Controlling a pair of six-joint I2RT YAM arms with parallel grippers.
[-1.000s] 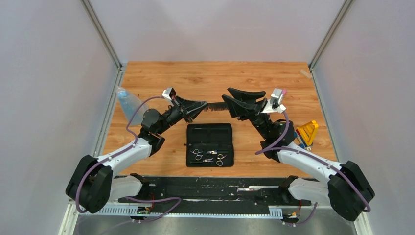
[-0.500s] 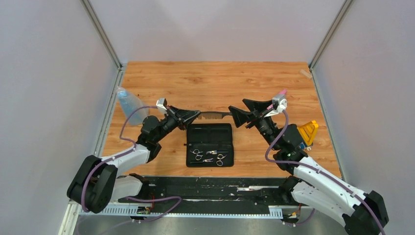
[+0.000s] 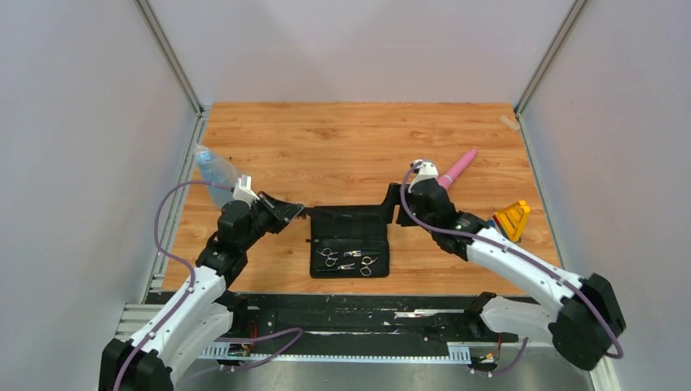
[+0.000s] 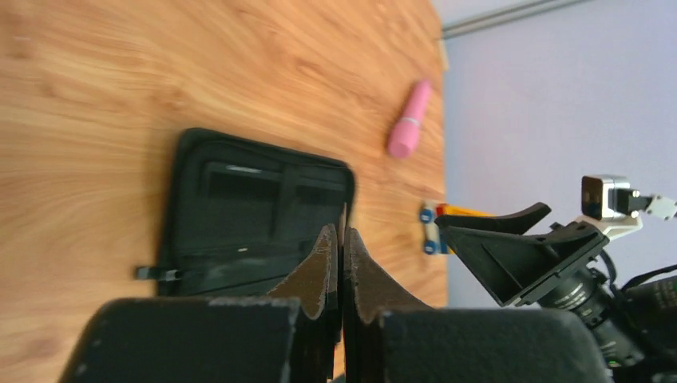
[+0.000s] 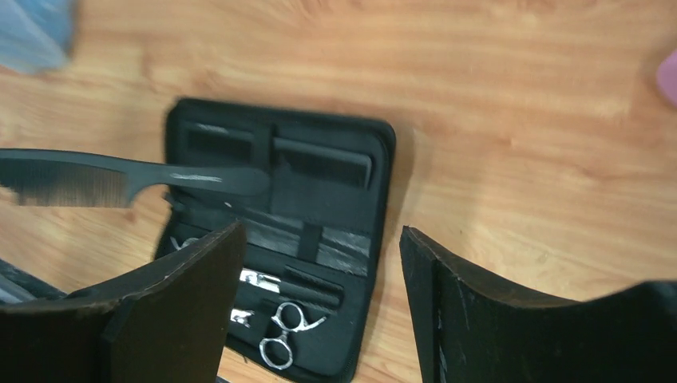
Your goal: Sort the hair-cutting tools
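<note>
A slim black comb [image 5: 120,182] hangs just above the upper half of the open black case [image 3: 349,277], with my left gripper [image 3: 287,213] shut on its left end. In the left wrist view the comb shows only as a thin edge between the closed fingers [image 4: 323,263]. My right gripper [image 5: 323,231] stands open over the case's right part, nothing between its fingers, the comb's handle tip just beyond them. Two silver scissors [image 3: 327,257] [image 3: 367,265] lie in the case's lower half; one scissors [image 5: 283,331] shows under the right gripper.
A pink tapered tool [image 3: 456,167] lies on the wooden table behind the right arm. A translucent blue bottle [image 3: 213,171] stands at the table's left edge. A yellow object [image 3: 512,218] sits right of the case. Grey walls close in both sides.
The right gripper has opened and let go of the comb. Both arms have dropped and drawn apart, and the left gripper has carried the comb down over the case.
</note>
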